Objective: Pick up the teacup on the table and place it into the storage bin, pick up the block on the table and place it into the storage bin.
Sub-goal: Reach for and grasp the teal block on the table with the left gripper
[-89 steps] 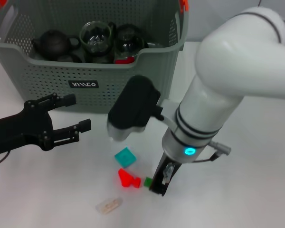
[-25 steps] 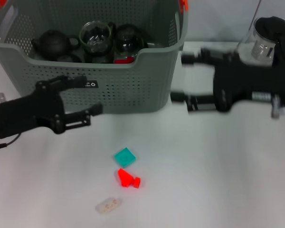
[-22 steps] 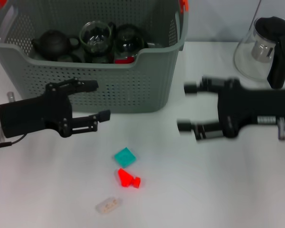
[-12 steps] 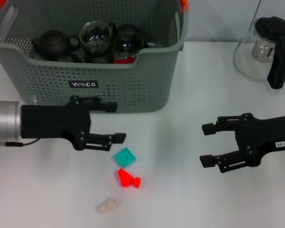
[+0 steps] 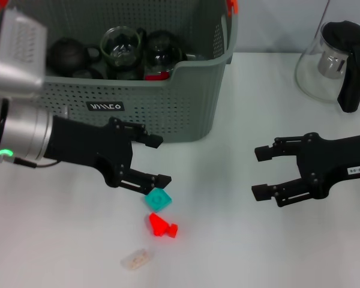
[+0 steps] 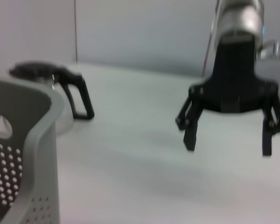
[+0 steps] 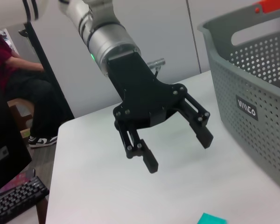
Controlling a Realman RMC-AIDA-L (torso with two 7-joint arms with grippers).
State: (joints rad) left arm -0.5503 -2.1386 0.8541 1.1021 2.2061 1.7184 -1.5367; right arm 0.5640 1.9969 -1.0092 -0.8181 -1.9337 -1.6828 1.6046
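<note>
Status: your left gripper (image 5: 158, 161) hangs above the bench just in front of the storage bin (image 5: 186, 114), jaws spread wide and empty, lower finger well above the teal block (image 5: 158, 198). The block lies on the bench (image 5: 240, 252), so I judge that step not yet done.

Inside the bin you can see a dark teapot (image 5: 69, 55), a glass cup (image 5: 121, 46) and more dark ware (whether one of these is the task's teacup I cannot tell). No teacup shows on the bench.

Your right gripper (image 5: 267, 171) waits well to the right of the bin, jaws wide, holding nothing.

Also near the teal block: a red piece (image 5: 161, 225) and a pale piece (image 5: 136, 259). A glass pitcher (image 5: 333, 60) stands right of the bin.

Bench white, plain. Grey wall behind; a seated person (image 7: 14, 88) and a keyboard (image 7: 14, 200) off the bench edge.
</note>
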